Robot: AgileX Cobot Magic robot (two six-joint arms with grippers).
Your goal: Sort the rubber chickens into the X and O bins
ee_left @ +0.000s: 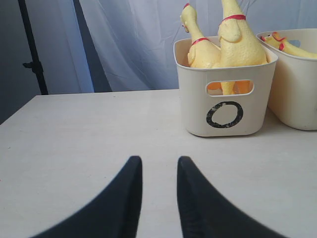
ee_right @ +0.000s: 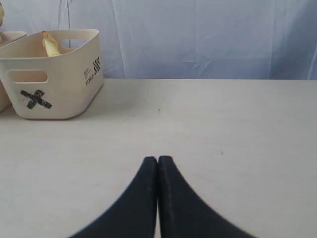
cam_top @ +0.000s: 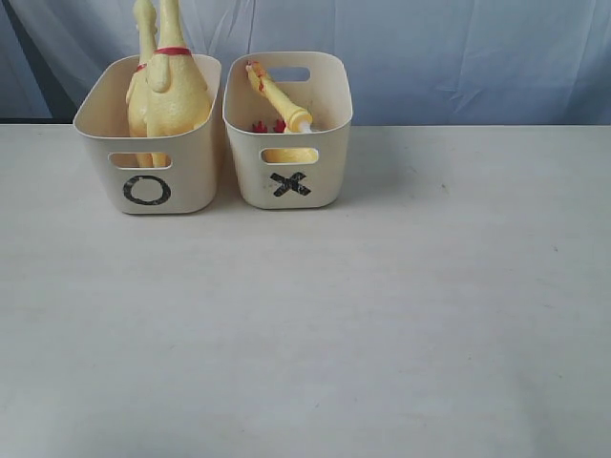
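**benchguy:** Plain pale table [cam_top: 305, 324] with a bluish-white curtain [cam_top: 449, 48] behind it. Where did the chickens end up?

**mika_r:** All binned. The O bin [cam_top: 196, 176] and the X bin [cam_top: 325, 167] sit side by side at the back of the table, nearly touching. The taller chicken [ee_left: 240, 44] and the second long chicken [ee_left: 200, 52] stand upright in the O bin, necks poking way above the rim. The short chicken [cam_top: 277, 95] lies tilted in the X bin, head up by the rim on the O side.

**benchguy:** And the grippers?

**mika_r:** The left gripper [ee_left: 159, 162] has its fingers apart with nothing between them, well above bare table in front of the O bin. The right gripper [ee_right: 157, 159] has its fingers pressed together and empty, well clear of the X bin.
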